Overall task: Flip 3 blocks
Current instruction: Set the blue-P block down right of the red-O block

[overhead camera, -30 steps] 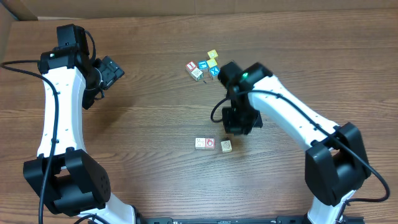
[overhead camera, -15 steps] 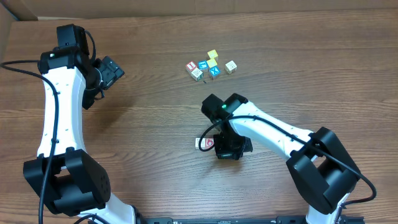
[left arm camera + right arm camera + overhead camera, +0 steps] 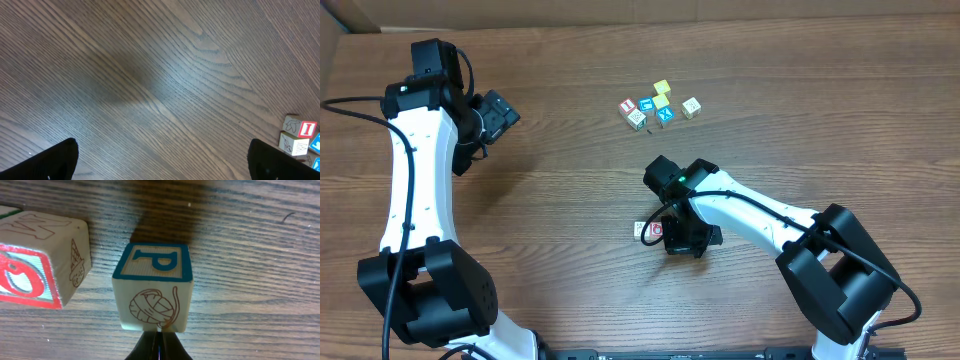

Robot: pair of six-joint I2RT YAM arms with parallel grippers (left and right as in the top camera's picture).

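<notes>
left hand (image 3: 500, 116) spread wide, right hand (image 3: 686, 240) closed, pointing down

Overhead looks straight down on the table (image 3: 570, 200); right wrist, close up, shares the red-ringed block (image 3: 657, 229) (image 3: 22, 280).

Mostly just bare wood table (image 3: 150, 75) here. The left gripper (image 3: 167, 162) hangs spread wide over it, and a few picture cubes (image 3: 295, 140) peek in at the lower right edge.

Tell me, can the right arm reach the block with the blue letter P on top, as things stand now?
Probably yes. The right gripper, shut, sits right at the near face of the P block, with nothing between them; the red-ring block stands apart beside it.
</notes>
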